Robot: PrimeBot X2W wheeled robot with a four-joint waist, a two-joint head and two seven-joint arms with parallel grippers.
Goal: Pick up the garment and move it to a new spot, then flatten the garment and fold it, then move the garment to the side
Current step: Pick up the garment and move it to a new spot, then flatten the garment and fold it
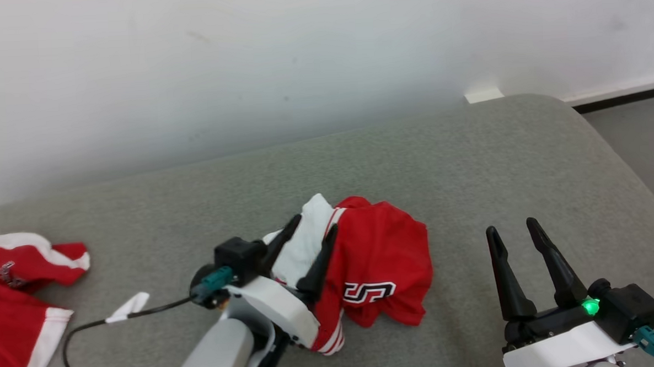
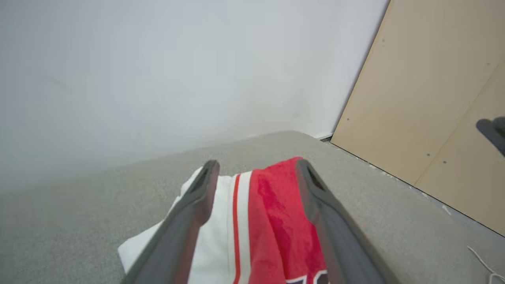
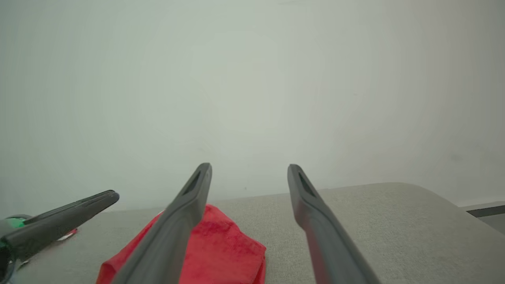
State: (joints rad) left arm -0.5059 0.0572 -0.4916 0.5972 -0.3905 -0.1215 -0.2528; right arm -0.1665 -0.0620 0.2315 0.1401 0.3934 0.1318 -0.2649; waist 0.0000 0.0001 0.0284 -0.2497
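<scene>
The garment (image 1: 382,258) is a crumpled red jersey with white panels, red stripes and a black-and-white print, lying in a heap on the grey cushion (image 1: 469,160). My left gripper (image 1: 315,224) hovers over its left, white part, fingers open. In the left wrist view the spread fingers frame the garment (image 2: 268,213), and the gripper (image 2: 256,162) grips nothing. To the garment's right, my right gripper (image 1: 511,225) stands open and apart from it. The right wrist view shows that open gripper (image 3: 248,165) with the red garment (image 3: 221,244) low on the left.
A second red and white garment (image 1: 12,296) lies at the cushion's left edge. A black cable with a white tag (image 1: 128,307) trails from my left wrist. A pale wall rises behind the cushion, which ends at the right by a floor strip (image 1: 639,131). A beige panel (image 2: 434,98) stands on the right.
</scene>
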